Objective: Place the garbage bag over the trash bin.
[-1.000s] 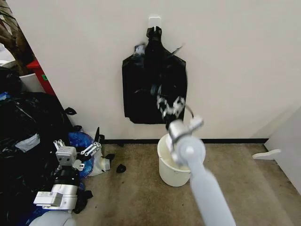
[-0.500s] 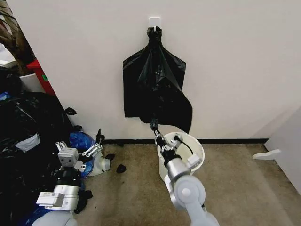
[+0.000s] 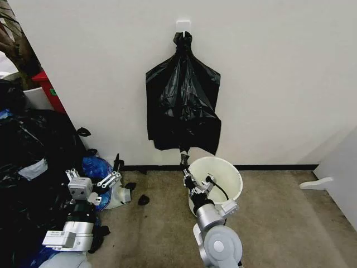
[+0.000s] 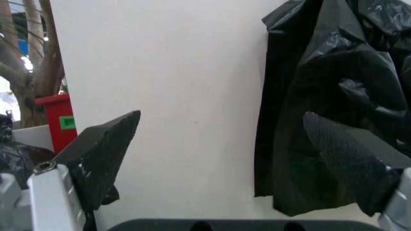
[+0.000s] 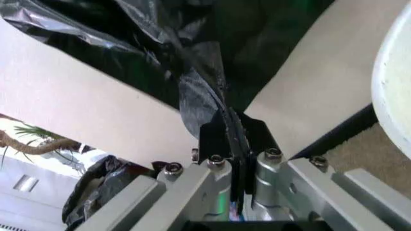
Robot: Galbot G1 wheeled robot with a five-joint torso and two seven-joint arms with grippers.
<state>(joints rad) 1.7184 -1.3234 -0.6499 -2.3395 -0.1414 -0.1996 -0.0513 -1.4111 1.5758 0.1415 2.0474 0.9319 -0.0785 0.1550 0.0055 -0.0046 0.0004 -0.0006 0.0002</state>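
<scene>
A bunch of black bags [image 3: 183, 106] hangs from a white wall hook [image 3: 183, 25]. From its lower edge a thin strip of the garbage bag [image 3: 183, 155] runs down into my right gripper [image 3: 184, 167], which is shut on it. In the right wrist view the black film [image 5: 199, 101] is pinched flat in that gripper [image 5: 232, 129]. The trash bin [image 3: 231, 187], a white bucket, stands on the carpet just right of the gripper, its rim [image 5: 393, 96] close by. My left gripper [image 3: 92, 177] waits low at the left, open [image 4: 224, 159] and holding nothing.
A big heap of stuffed black and blue bags [image 3: 33, 162] fills the left side. A red box [image 3: 49, 89] stands behind it by the wall. Small black scraps [image 3: 143, 199] lie on the carpet. A white object [image 3: 315, 183] lies at the right.
My right arm has dropped from in front of the hanging bags to beside the bin's rim, still gripping black plastic. The bag's stretched lower corner has been pulled further down. The left arm barely moved.
</scene>
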